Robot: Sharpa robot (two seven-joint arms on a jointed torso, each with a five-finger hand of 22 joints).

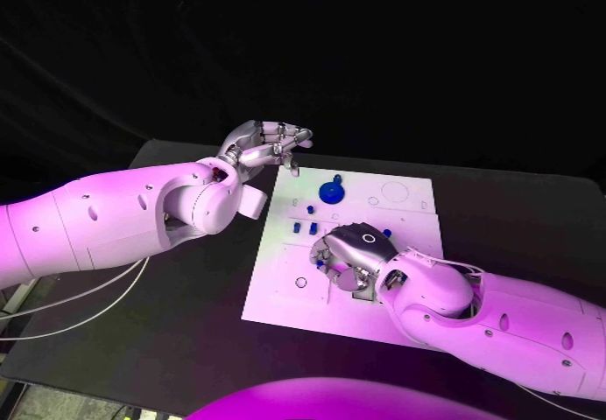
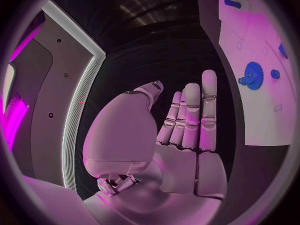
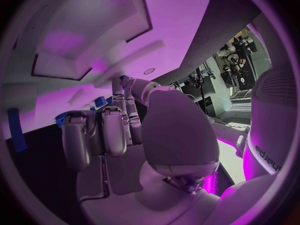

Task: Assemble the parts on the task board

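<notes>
The white task board lies mid-table. A blue gear sits near its far edge, also seen from the left wrist. Small blue pegs stand near the board's middle. My right hand hovers over the board's centre, fingers curled. In the right wrist view a small blue part shows just past the bent fingertips; I cannot tell whether it is held. My left hand hovers raised off the board's far left corner, its fingers straight and holding nothing.
The black table surrounds the board. The board has round outlines and recesses near its far right corner. White cables hang under my left arm at the table's left edge.
</notes>
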